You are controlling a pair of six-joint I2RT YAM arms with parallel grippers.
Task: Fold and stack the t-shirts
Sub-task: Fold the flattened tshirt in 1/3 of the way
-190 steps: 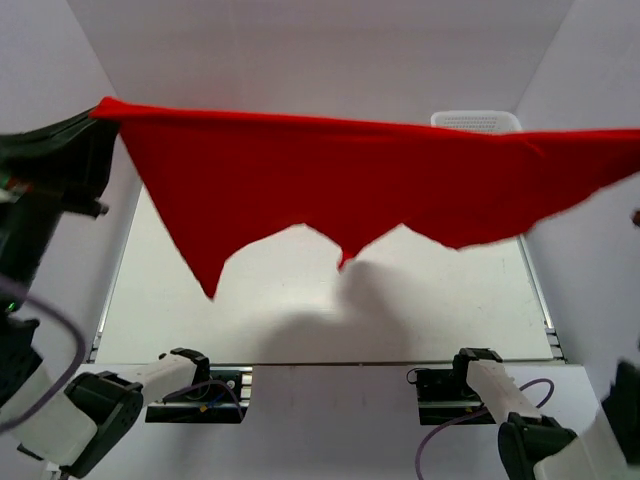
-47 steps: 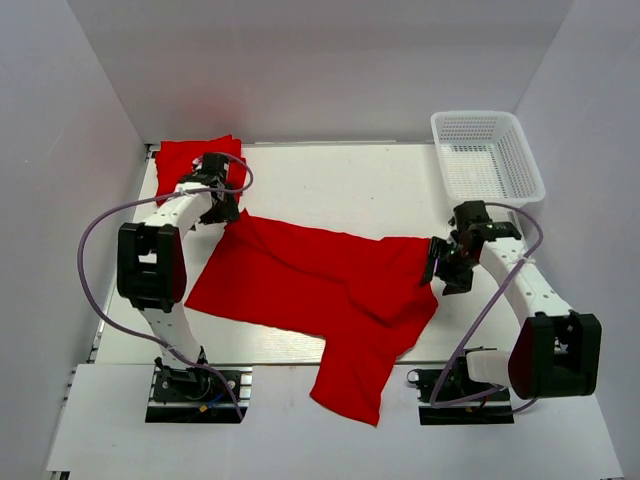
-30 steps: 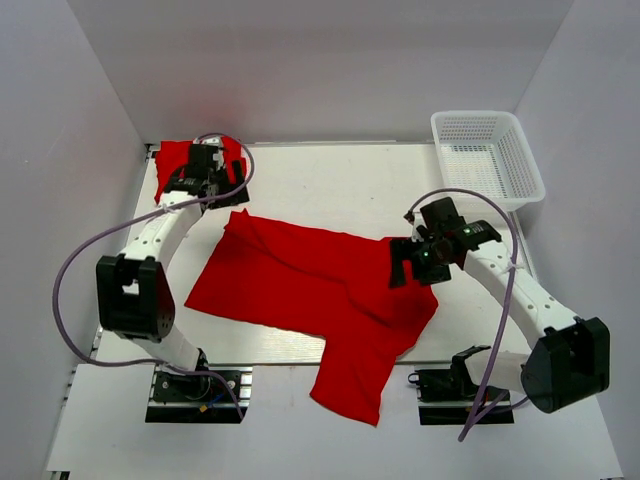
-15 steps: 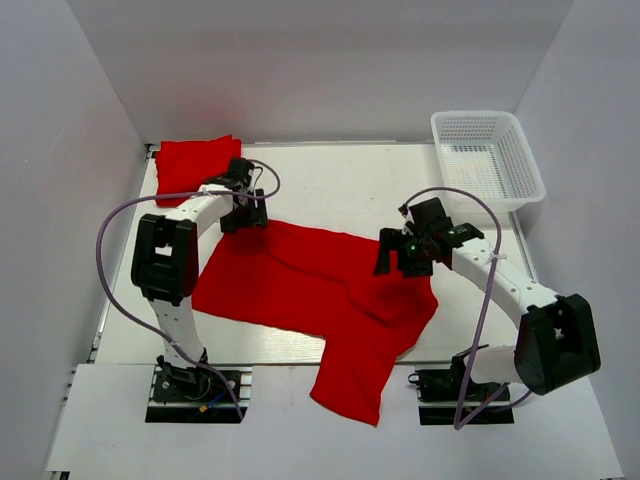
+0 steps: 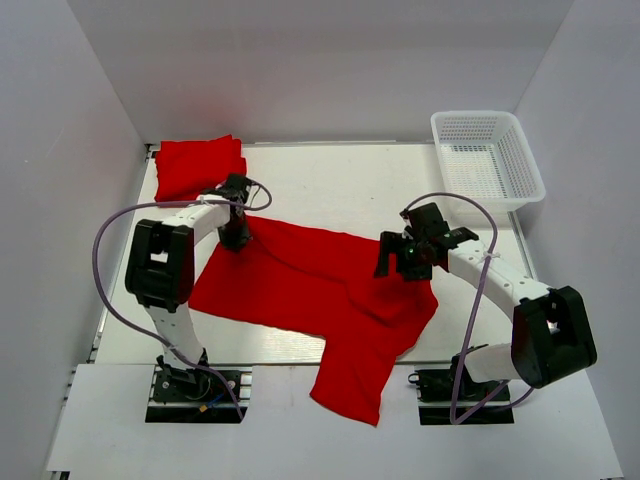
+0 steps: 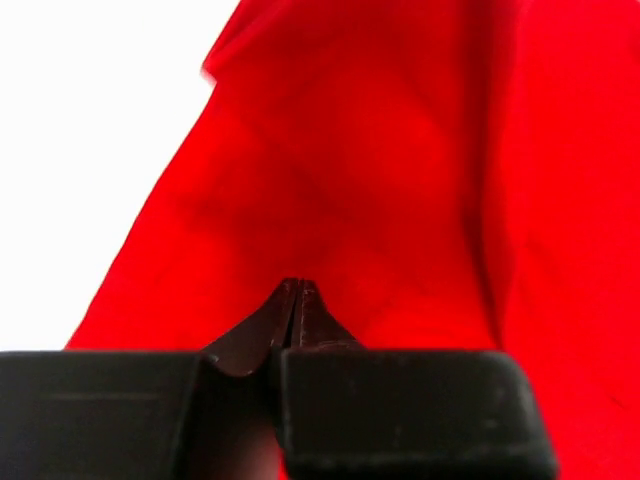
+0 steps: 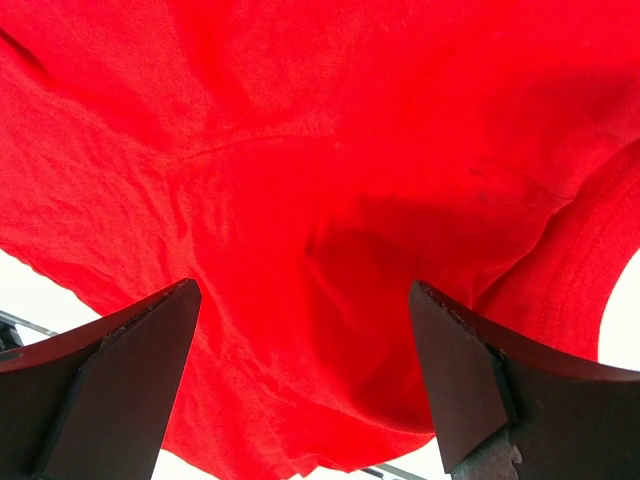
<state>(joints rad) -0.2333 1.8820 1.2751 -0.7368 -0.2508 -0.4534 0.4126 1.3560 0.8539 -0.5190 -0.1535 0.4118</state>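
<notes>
The spread t-shirt [image 5: 320, 285] lies just under my left claw [image 6: 295, 292], which is closed at its edge; my right claw [image 7: 302, 290] stands wide open above it. Soft, light cloth, I think: I would take it by the corners.

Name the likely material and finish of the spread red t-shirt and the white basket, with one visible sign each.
Spread t-shirt: soft matte cloth, probably knit cotton; it creases and lies limp. Basket: seemingly rigid, smooth white plastic; even mesh holes in straight walls.
</notes>
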